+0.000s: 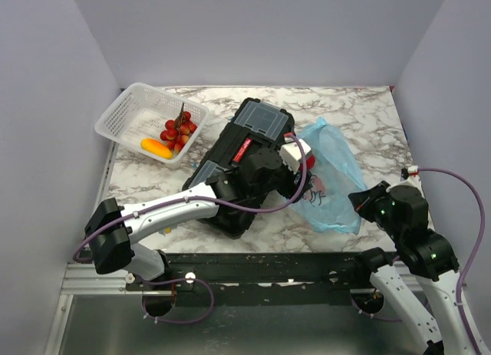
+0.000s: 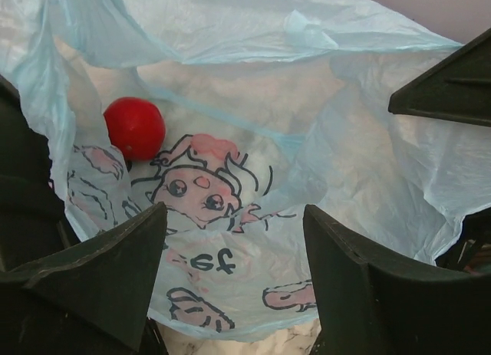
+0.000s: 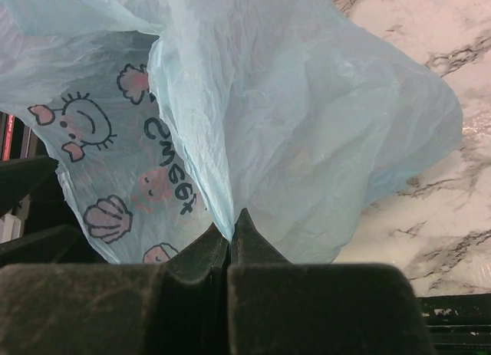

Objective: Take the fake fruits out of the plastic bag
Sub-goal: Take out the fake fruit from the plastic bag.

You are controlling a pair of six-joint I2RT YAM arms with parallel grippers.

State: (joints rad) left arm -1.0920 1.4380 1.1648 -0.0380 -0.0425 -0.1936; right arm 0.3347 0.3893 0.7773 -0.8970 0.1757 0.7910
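Note:
The light-blue plastic bag [image 1: 335, 157] with its pink cartoon print lies on the marble table, right of centre. A red round fruit [image 2: 134, 127] sits inside it, near the left of the left wrist view. My left gripper [image 2: 234, 251] is open at the bag's mouth, its fingers [image 2: 115, 255] over the printed plastic and short of the fruit; it also shows in the top view [image 1: 305, 175]. My right gripper [image 3: 230, 234] is shut on a fold of the bag [image 3: 307, 140] at its near corner [image 1: 359, 204]. The red grapes [image 1: 178, 130] and orange-yellow fruit [image 1: 156, 148] lie in the white basket.
The white mesh basket [image 1: 123, 110] stands at the far left. A black toolbox [image 1: 245, 152] lies in the middle, under my left arm and touching the bag's left side. Grey walls close in the table on three sides.

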